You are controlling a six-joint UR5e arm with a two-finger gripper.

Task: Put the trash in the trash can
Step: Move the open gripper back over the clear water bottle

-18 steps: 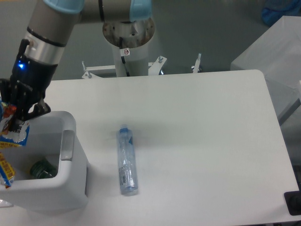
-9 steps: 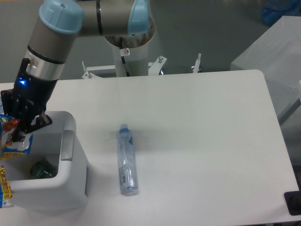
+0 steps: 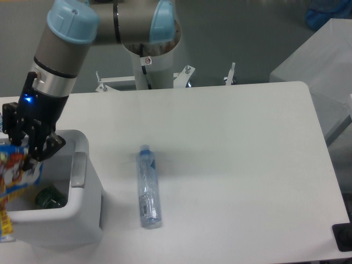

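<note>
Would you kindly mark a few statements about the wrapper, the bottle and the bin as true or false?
1. The end effector holds the snack wrapper above the trash can. True.
2. The plastic bottle is inside the can. False: it lies on the table, right of the can.
3. The bottle's blue cap points toward the robot's base. True.
4. The can holds nothing. False: a dark green item lies inside.
</note>
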